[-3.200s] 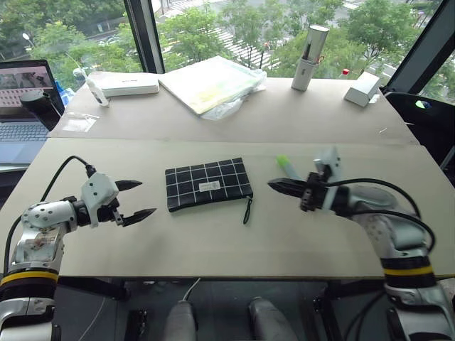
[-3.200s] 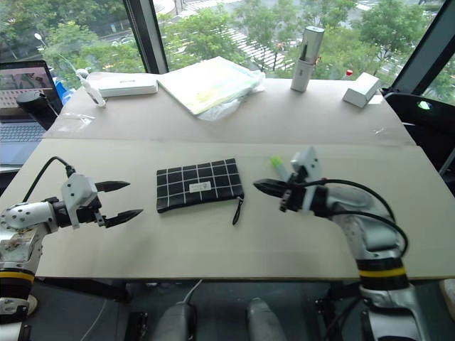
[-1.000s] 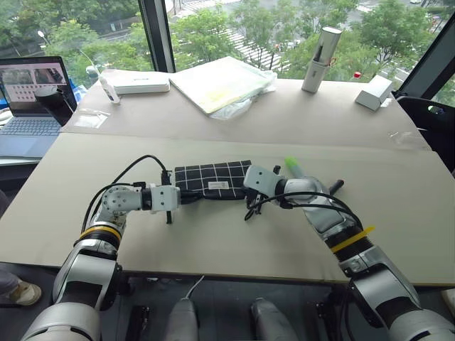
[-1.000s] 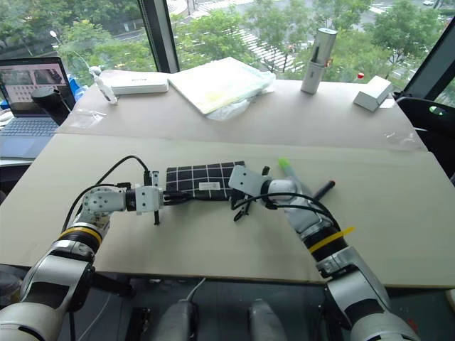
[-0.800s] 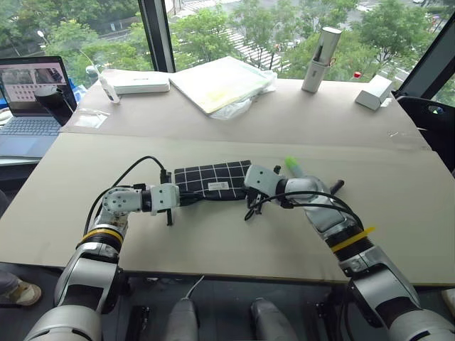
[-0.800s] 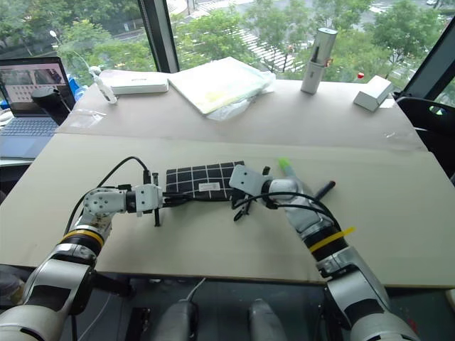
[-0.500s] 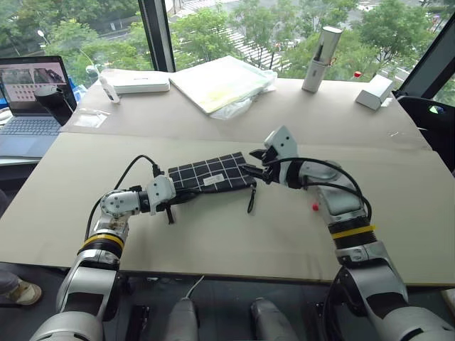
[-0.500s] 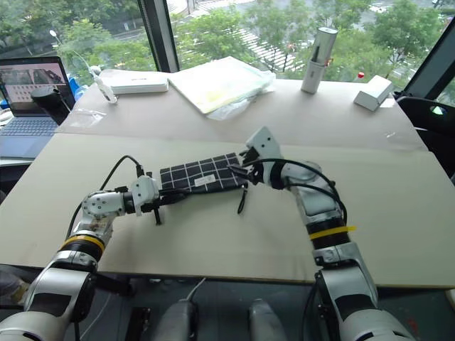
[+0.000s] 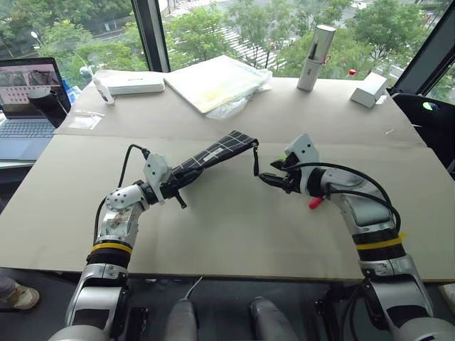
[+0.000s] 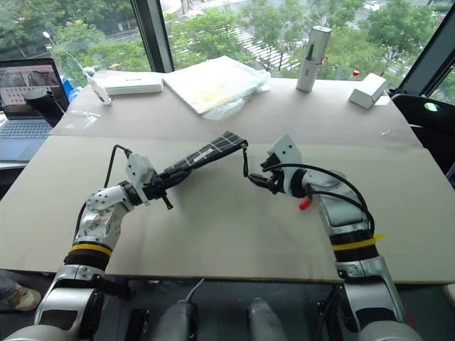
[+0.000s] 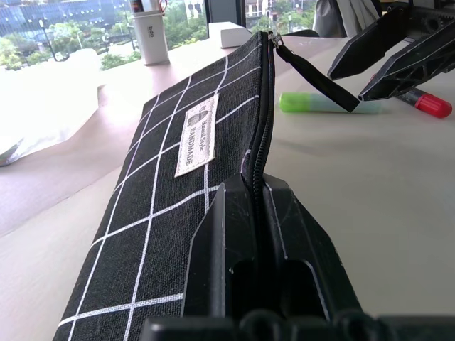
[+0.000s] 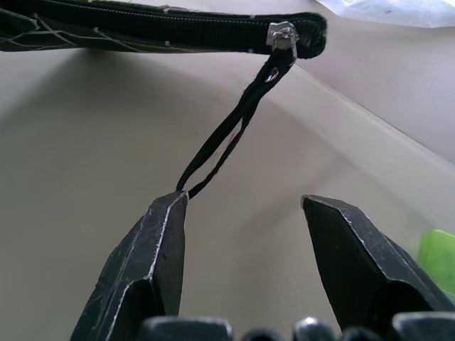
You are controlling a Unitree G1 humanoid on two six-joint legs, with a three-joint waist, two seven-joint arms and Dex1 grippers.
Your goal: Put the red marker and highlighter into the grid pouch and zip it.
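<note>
Flat black fabric grid pouch (image 9: pixel 213 153) held tilted above the table (image 9: pixel 234 234)
One end is pinched by the closed left gripper (image 9: pixel 182 183); the right gripper (image 12: pixel 245 264) is parted beside the dangling black zipper pull (image 12: pixel 227 138).

One grid pouch (image 9: pixel 213 154), one red marker (image 9: pixel 316 202), one highlighter (image 11: pixel 323 104), one laptop (image 9: pixel 27 106), two white boxes (image 9: pixel 368 89).

Pull strap (image 12: pixel 227 135) hangs at tip of one right hand (image 9: pixel 269 179) finger; tabletop (image 9: pixel 227 227) below free.
</note>
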